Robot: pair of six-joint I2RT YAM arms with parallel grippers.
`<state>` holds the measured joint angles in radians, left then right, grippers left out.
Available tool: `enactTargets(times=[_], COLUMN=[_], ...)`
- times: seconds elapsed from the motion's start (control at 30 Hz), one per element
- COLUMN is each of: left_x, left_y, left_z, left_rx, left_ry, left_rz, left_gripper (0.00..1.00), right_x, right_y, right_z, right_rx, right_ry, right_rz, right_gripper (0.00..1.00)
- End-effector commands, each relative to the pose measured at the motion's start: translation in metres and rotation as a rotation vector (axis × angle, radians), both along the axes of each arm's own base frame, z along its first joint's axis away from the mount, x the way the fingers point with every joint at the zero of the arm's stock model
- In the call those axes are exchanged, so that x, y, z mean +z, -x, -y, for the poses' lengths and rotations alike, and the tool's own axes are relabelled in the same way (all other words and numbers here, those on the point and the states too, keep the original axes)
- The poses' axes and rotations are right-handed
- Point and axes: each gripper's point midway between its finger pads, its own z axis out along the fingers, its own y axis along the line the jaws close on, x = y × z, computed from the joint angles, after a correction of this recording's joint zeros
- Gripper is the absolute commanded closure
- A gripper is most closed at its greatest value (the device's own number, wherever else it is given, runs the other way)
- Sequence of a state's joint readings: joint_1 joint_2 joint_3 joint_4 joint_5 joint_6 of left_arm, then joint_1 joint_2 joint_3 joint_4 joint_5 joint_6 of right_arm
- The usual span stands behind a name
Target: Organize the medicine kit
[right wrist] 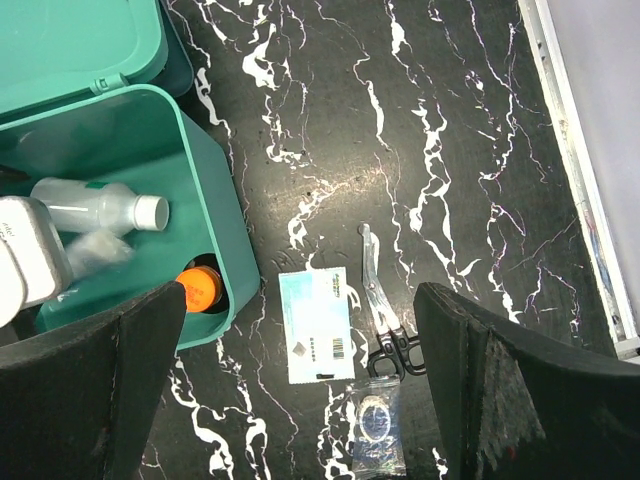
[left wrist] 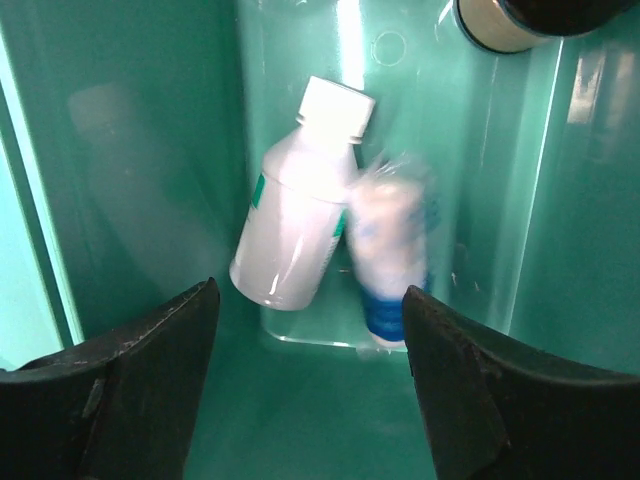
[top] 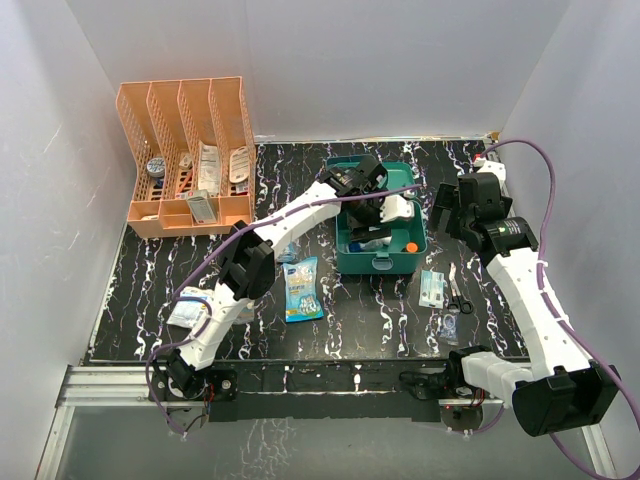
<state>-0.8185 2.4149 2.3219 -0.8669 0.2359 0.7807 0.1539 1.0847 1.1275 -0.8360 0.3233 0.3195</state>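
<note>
The teal-green rectangular plastic medicine kit sits open toward the back middle of the black, white-veined bench, its lid swung back behind it. The left arm reaches over the box, and the left tool hangs inside it with its two dark fingers spread apart, pinching nothing. On the box floor below them lies a white plastic bottle with a white screw cap. Just beside it is a small white-and-blue item, too blurred to identify. A round orange cap shows in the near corner of the kit.

The right tool hovers over the bench to the right of the kit, spread wide and empty. Beneath it lie metal scissors with black handles, a flat pale-blue and white sachet near them, and a small clear packet. An orange slotted plastic file rack stands at the far left corner, and a blue printed packet lies in front of the kit to its left.
</note>
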Motion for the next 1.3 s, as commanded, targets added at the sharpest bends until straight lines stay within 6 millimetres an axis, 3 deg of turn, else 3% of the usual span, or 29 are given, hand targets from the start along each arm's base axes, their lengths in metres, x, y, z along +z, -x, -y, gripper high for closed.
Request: enactTargets(times=[0.0,0.13,0.3,0.43,0.53,0.6,0.63,0.73,0.8,0.9,1.03,1.17,1.27], left_x=[0.044,0.082,0.15,0.21,0.233,0.222,0.217,0.183,0.158,0.129,0.108,0.071,0.045], left_y=[0.001,0.006,0.03,0.05,0.055,0.053,0.043,0.028,0.02,0.013,-0.006,-0.017,-0.016], left_z=[0.003,0.002,-0.016,-0.049,-0.086,-0.118,-0.143,-0.197,-0.218,-0.225,-0.213,-0.208,-0.21], left_rx=[0.035,0.074,0.107,0.157,0.228,0.296,0.368,0.57,0.71,0.859,1.002,1.211,1.329], left_ry=[0.075,0.135,0.242,0.325,0.339,0.309,0.304,0.298,0.3,0.291,0.316,0.248,0.18], left_rz=[0.042,0.053,0.077,0.162,0.244,0.243,0.227,0.075,-0.041,-0.151,-0.238,-0.376,-0.44], left_gripper=[0.27,0.27,0.29,0.29,0.29,0.25,0.23,0.23,0.24,0.27,0.28,0.34,0.33], right_x=[0.013,0.012,0.009,0.007,0.008,0.007,0.006,0.002,-0.001,-0.005,-0.006,-0.006,-0.007], right_y=[-0.004,-0.001,0.002,0.003,0.001,-0.001,-0.002,-0.007,-0.01,-0.012,-0.012,-0.011,-0.009], right_z=[0.0,0.0,0.001,0.0,-0.001,-0.002,-0.004,-0.008,-0.012,-0.015,-0.012,-0.009,-0.008], right_rx=[0.001,0.002,0.004,0.008,0.012,0.018,0.023,0.04,0.048,0.055,0.043,0.032,0.027], right_ry=[-0.014,-0.014,-0.009,-0.012,-0.016,-0.02,-0.025,-0.039,-0.053,-0.066,-0.058,-0.047,-0.046], right_rz=[0.067,0.068,0.062,0.061,0.064,0.065,0.064,0.058,0.054,0.048,0.049,0.047,0.047], right_gripper=[0.02,0.01,0.02,0.02,0.02,0.02,0.02,0.02,0.02,0.02,0.02,0.02,0.02])
